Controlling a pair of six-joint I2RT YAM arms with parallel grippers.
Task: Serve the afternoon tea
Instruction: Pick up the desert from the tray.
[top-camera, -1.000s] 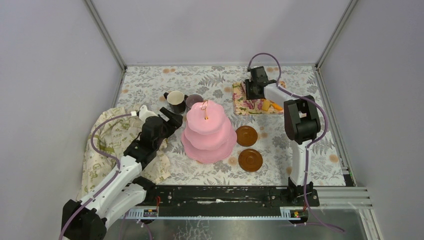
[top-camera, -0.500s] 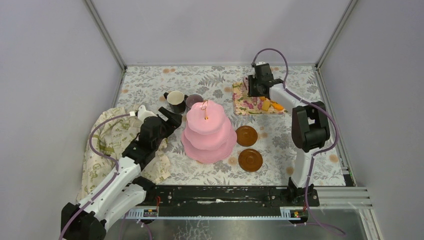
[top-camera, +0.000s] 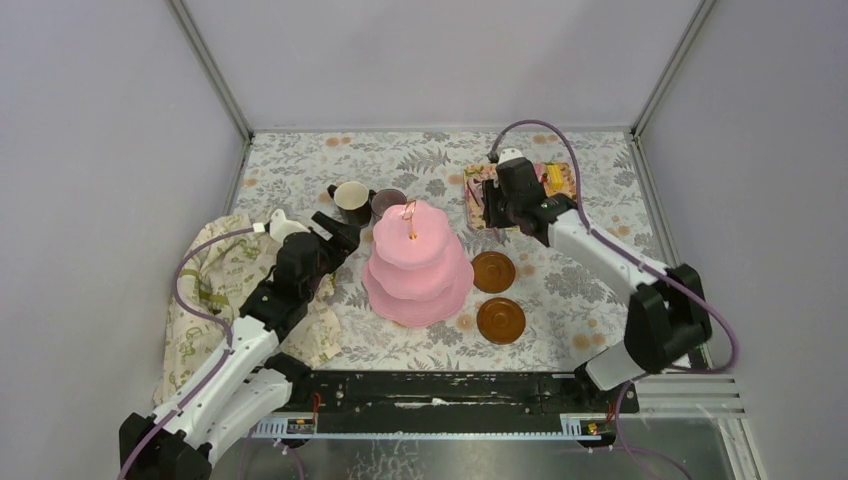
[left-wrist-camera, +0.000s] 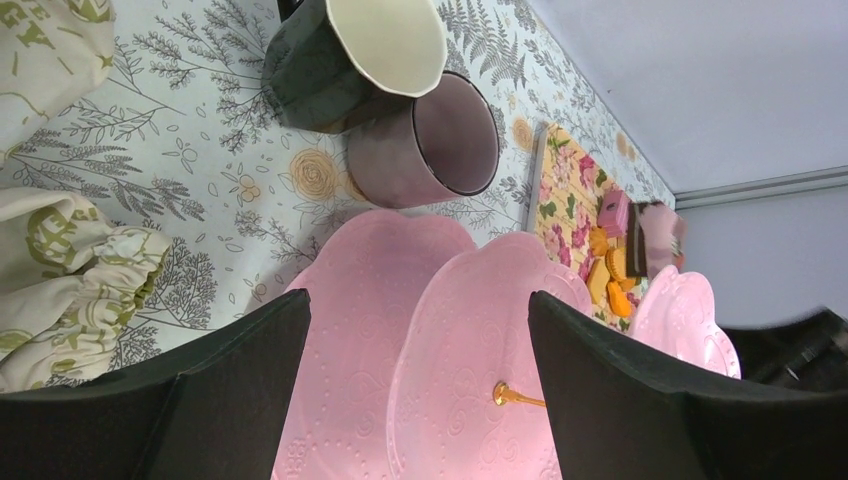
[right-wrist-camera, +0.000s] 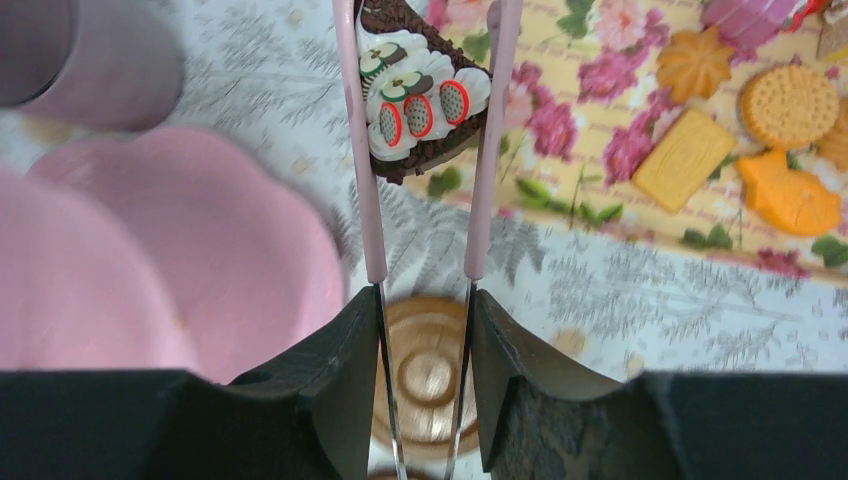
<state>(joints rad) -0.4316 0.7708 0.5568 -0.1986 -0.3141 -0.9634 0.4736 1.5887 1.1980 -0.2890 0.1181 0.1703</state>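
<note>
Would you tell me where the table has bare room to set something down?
Free: the far-left corner behind the two mugs; the far strip between the mugs and the floral tray; the near strip in front of the cake stand, between the cloth and the near saucer. Crowded: the centre, where mugs, stand, saucers and the left gripper sit close together.

The cake stand (left-wrist-camera: 470, 330) has smooth pink tiers with a faint embossed swirl and a soft sheen, and its loop handle (top-camera: 409, 212) looks like shiny gold metal. The cream-lined mug (left-wrist-camera: 330, 70) has a glossy dark glaze; the purple mug (left-wrist-camera: 420, 150) is duller. The saucers (top-camera: 493, 271) look like polished brown wood. The crumpled cloth (top-camera: 215, 290) is matt fabric. The tongs (right-wrist-camera: 358, 150) have pink matt sleeves over bare metal strips, and the right gripper (right-wrist-camera: 422, 310) looks like matt black plastic.
</note>
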